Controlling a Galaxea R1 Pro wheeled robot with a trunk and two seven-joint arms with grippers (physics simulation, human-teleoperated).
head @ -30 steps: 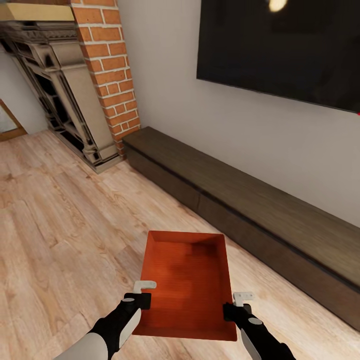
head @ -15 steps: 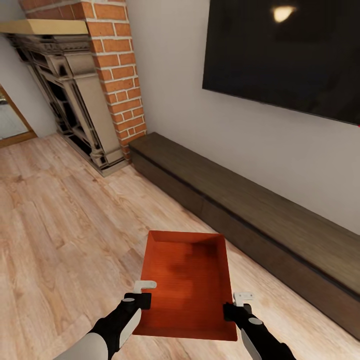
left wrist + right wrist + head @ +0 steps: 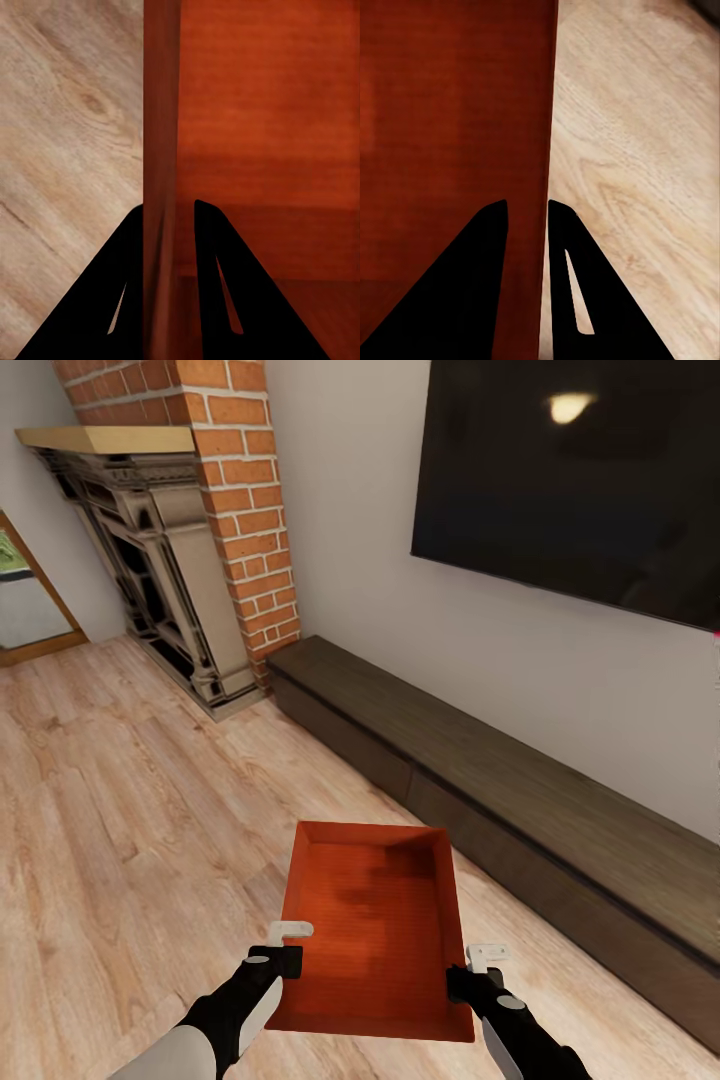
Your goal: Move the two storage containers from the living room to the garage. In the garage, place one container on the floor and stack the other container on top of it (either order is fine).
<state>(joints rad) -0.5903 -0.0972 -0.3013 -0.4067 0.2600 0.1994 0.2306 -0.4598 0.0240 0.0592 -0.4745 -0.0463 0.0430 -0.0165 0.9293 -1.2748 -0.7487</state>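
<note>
Right now you carry one storage container [image 3: 375,925] low before the trunk, above the wood-plank floor [image 3: 120,840]. Your left claw [image 3: 283,948] is clamped on its left side wall, one finger inside and one outside, and your right claw [image 3: 478,968] is clamped likewise on the right wall. I judge the bin stiff, light and smooth-walled; thin rims may slip, so keep both grips level and opposite each other. Beyond it runs a dark low cabinet [image 3: 520,800] beneath a wall screen [image 3: 570,480], then the brick fireplace [image 3: 190,560] and a glass door [image 3: 25,595].
</note>
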